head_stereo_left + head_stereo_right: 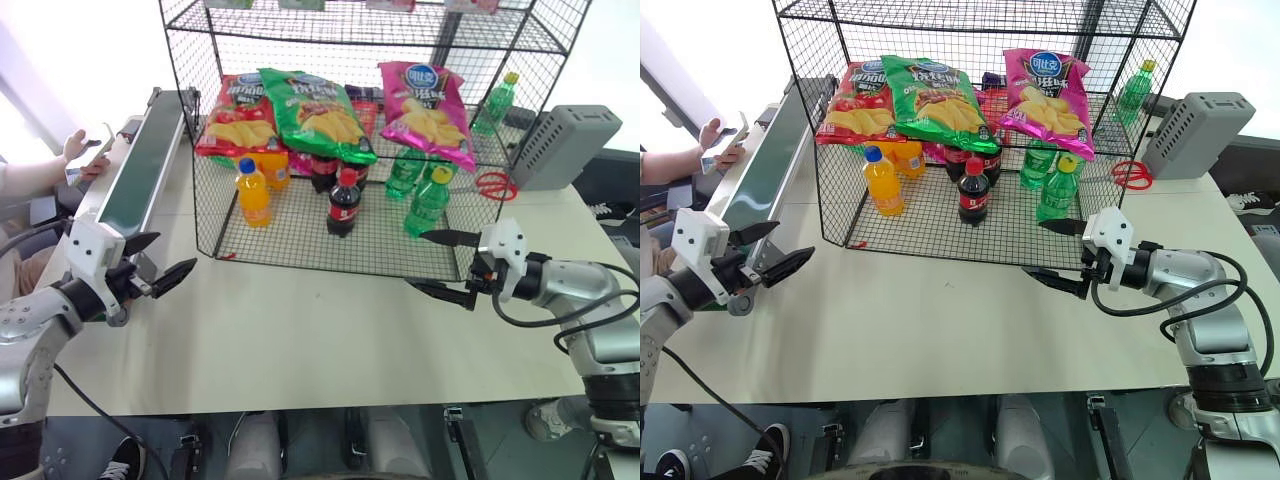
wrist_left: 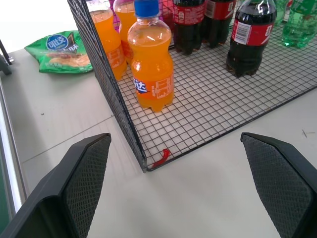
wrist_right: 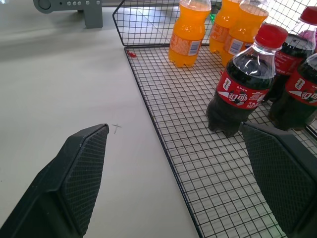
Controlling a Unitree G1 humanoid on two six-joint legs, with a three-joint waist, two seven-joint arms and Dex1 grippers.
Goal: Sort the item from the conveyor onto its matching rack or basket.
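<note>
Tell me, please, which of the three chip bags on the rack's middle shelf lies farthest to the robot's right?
The magenta-pink chip bag, with its round blue logo. It lies apart at the shelf's right end, above the green bottles; the red bag and green bag overlap at the left.

Glossy foil chip bag (image 1: 428, 108); black wire-mesh rack (image 1: 300, 235); matt tabletop (image 1: 300, 340).

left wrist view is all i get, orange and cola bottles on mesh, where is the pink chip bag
Observer: The pink chip bag lies on a shelf of the rack, at its right end, above the green bottles.
Operator: right gripper holding anything
Observer: No. The right gripper is open, nothing between its fingers, by the rack's front right corner.
Operator: and the conveyor
Observer: The conveyor runs along the rack's left side, with a person's hand beside it.
</note>
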